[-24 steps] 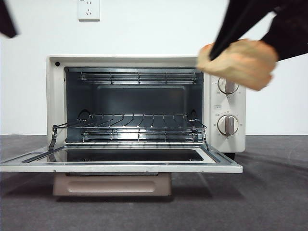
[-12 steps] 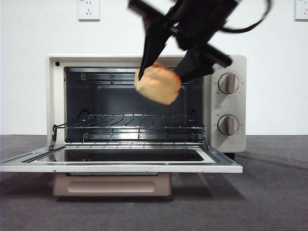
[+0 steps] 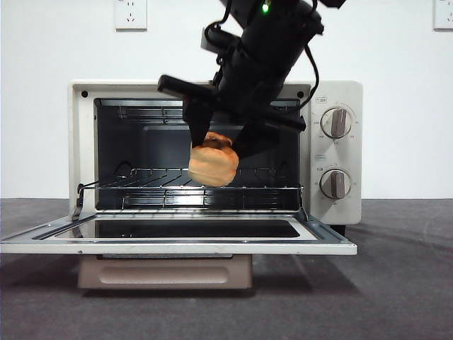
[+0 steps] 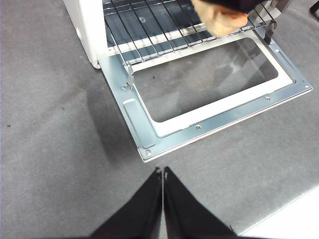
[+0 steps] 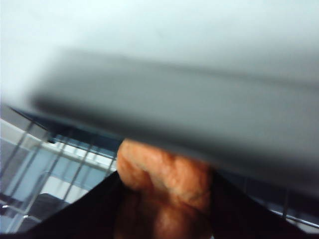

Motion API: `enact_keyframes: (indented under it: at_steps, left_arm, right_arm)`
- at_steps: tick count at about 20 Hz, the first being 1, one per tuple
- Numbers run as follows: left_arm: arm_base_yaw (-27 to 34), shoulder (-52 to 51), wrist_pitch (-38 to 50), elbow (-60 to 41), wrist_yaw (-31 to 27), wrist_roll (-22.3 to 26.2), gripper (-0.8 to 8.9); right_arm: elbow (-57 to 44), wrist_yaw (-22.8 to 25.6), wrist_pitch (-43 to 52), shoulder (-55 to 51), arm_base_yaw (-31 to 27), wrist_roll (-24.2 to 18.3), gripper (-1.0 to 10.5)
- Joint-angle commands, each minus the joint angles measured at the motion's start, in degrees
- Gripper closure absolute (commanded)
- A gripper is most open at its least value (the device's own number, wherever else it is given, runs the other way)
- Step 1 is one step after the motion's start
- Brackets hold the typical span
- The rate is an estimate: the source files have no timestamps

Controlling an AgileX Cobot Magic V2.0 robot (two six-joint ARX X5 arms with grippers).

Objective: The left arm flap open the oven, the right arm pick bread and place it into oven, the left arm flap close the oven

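grey table, white wall, socket

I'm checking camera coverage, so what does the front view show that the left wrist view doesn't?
Only the front view shows the oven's knobs and the wall socket. Only the left wrist view shows the left gripper, shut above the table. Both show the oven, its lowered door, the wire rack and the bread.
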Motion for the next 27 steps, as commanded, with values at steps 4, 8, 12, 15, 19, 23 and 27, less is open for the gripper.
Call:
enact_keyframes:
  at_steps: [4,8,12,15,19,23,27]
  left_arm:
    - [-0.20,0.20,0.48,0.24,0.00,-0.13,8.03]
    - [-0.20,0.20,0.48,0.24,0.00,-0.15,8.03]
    - [-0.20,0.20,0.55,0.24,0.00,-0.15,8.03]
    - [-0.20,0.20,1.29,0.24,0.00,-0.15,8.03]
    - [-0.20,0.22,6.36,0.17,0.00,-0.24,8.03]
    - [-0.13,0.57,12.20,-0.85,0.00,-1.62,8.03]
    - [0.02,2.12,14.95,-3.06,0.00,-2.82,8.03]
  right_arm:
    - [1.25,1.27,0.28,1.38,0.35,0.76,5.6]
    - [1.25,0.81,0.17,0.79,0.70,0.74,5.1]
    - [1.25,0.74,-1.14,-2.47,1.92,0.15,5.1]
    - [1.25,0.59,-4.66,-7.52,3.17,-0.59,5.1]
    - [1.22,-0.31,-12.79,-16.17,4.46,-8.17,5.1]
    - [0.94,-0.50,-21.86,-24.76,3.93,-13.35,5.1]
    - [-1.49,-3.06,-26.80,-33.35,2.67,-17.77,5.2]
